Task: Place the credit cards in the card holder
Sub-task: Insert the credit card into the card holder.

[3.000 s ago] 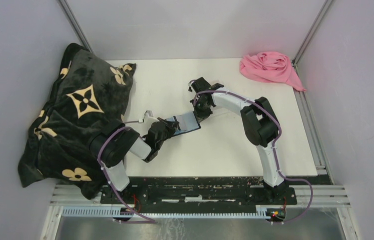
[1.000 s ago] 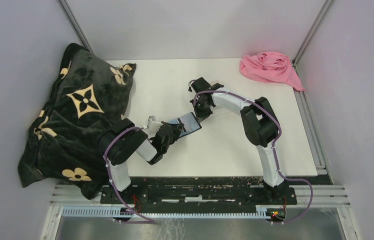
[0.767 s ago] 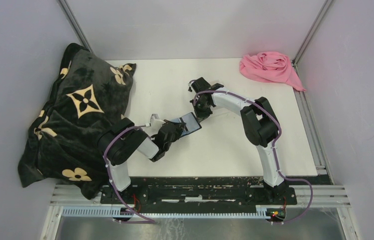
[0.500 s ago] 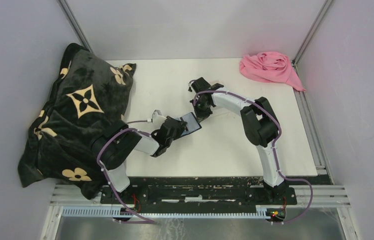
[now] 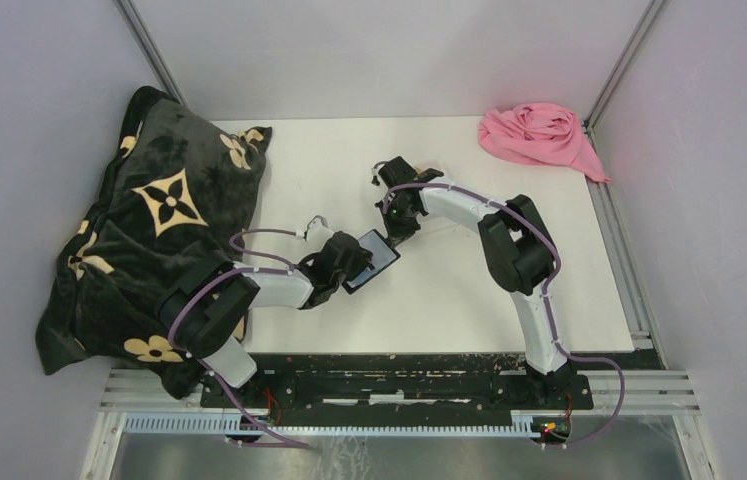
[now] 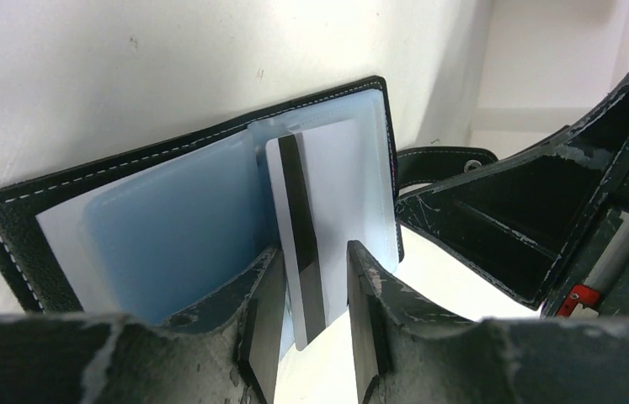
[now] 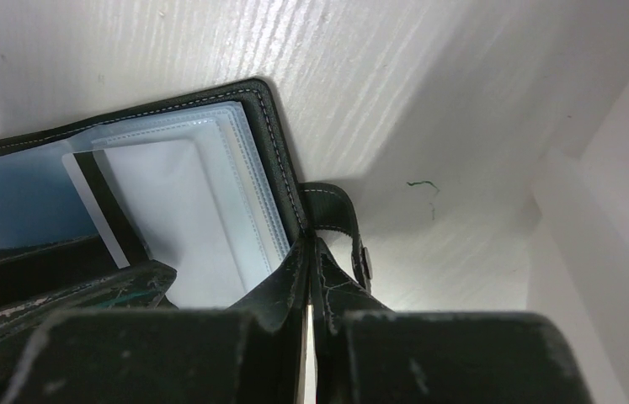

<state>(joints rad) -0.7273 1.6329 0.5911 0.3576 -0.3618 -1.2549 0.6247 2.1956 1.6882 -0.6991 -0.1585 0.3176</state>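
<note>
The card holder [image 5: 373, 259] is a black wallet lying open at mid-table, its blue-grey lining [image 6: 167, 227] and clear sleeves [image 7: 243, 194] facing up. One whitish credit card [image 6: 319, 210] with a black stripe sticks partly out of a sleeve. Its near end lies between the fingers of my left gripper [image 6: 311, 337], which is open with a gap on each side of the card. My right gripper [image 7: 309, 278] is shut on the wallet's black cover edge next to the strap [image 7: 346, 227]. In the top view the left gripper [image 5: 349, 264] sits at the wallet's near-left side and the right gripper [image 5: 396, 222] at its far end.
A black plush blanket with tan flower shapes [image 5: 149, 230] is heaped along the left side, close to my left arm. A pink cloth [image 5: 539, 135] lies in the far right corner. White tabletop [image 5: 449, 290] surrounds the wallet.
My left gripper has opened and let go of the card, which stays in the sleeve. The left arm has dropped lower and stretched toward the wallet. The right gripper has kept its grip.
</note>
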